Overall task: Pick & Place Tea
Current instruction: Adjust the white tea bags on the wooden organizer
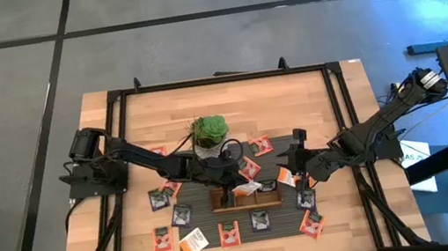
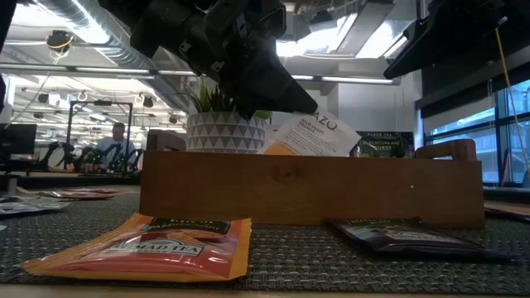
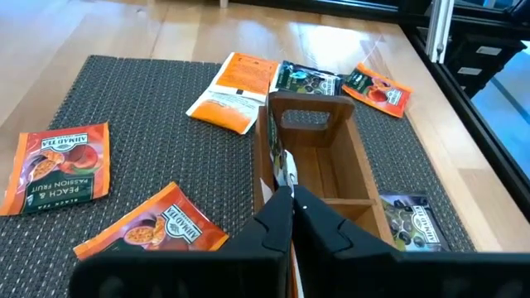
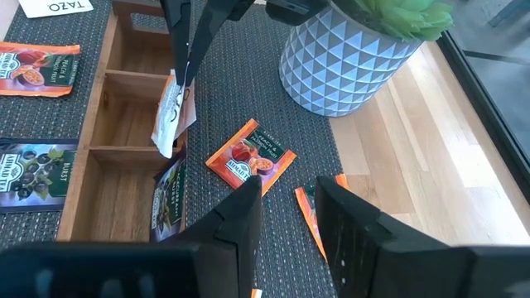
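My left gripper (image 1: 229,192) is shut on a white tea sachet (image 4: 171,116) and hangs over the long brown wooden tray (image 1: 244,197). Its fingers (image 3: 281,207) show above a tray compartment in the left wrist view. My right gripper (image 4: 290,211) is open and hovers by the tray's right end (image 1: 299,172). It is over an orange-red sachet (image 4: 251,157) that lies flat on the dark mat. Several more sachets, orange-red (image 3: 58,165), dark (image 3: 410,223) and white with orange (image 3: 236,87), lie flat around the tray. One dark sachet (image 4: 170,203) leans inside a compartment. My left gripper pinches the white sachet by its top edge (image 4: 176,81) between both fingers, coming from above and slanting down. The sachet hangs upright below the fingers, edge-on in the left wrist view (image 3: 286,170). Its lower end (image 4: 164,147) dips to the tray's far wall; whether it touches, I cannot tell.
A white patterned plant pot (image 4: 356,62) stands on the mat beyond the tray, close to my left arm. The tray has upright handles at its ends (image 3: 308,108). The woven mat (image 3: 166,149) lies on the wooden table, which is ringed by a black frame (image 1: 343,117).
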### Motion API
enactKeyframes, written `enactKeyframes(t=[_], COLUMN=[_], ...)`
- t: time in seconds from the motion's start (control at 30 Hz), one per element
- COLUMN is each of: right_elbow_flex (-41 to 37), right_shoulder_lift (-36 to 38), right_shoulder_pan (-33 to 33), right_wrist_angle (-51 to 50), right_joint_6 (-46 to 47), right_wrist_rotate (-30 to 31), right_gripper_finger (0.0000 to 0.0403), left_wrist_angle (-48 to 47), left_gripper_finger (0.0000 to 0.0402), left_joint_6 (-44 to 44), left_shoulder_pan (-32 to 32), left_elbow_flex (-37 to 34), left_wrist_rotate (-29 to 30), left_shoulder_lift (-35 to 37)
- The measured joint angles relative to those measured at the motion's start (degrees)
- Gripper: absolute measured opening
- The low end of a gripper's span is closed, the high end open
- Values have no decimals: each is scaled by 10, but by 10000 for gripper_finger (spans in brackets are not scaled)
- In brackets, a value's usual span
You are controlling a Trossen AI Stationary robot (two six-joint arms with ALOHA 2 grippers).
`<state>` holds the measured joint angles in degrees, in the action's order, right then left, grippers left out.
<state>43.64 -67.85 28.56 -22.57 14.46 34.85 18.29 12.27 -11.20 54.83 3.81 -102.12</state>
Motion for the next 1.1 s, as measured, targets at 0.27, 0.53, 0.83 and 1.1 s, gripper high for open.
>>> enactKeyframes(t=[0.27, 0.53, 0.83, 1.1], right_elbow_flex=[0, 0, 0, 0], right_shoulder_lift=[0, 0, 0, 0], right_shoulder_pan=[0, 0, 0, 0], right_wrist_angle=[-1, -43, -50, -51], right_joint_6=[3, 63, 76, 76], right_wrist_rotate=[0, 0, 0, 0], right_gripper_finger=[117, 117, 117, 117], left_wrist_angle=[25, 44, 68, 348], left_gripper_finger=[2, 2, 2, 2], left_joint_6=[4, 5, 5, 45], left_shoulder_pan=[0, -6, -35, -55], left_elbow_flex=[0, 0, -6, -148], left_wrist_rotate=[1, 25, 94, 127], left_shoulder_lift=[15, 31, 31, 40])
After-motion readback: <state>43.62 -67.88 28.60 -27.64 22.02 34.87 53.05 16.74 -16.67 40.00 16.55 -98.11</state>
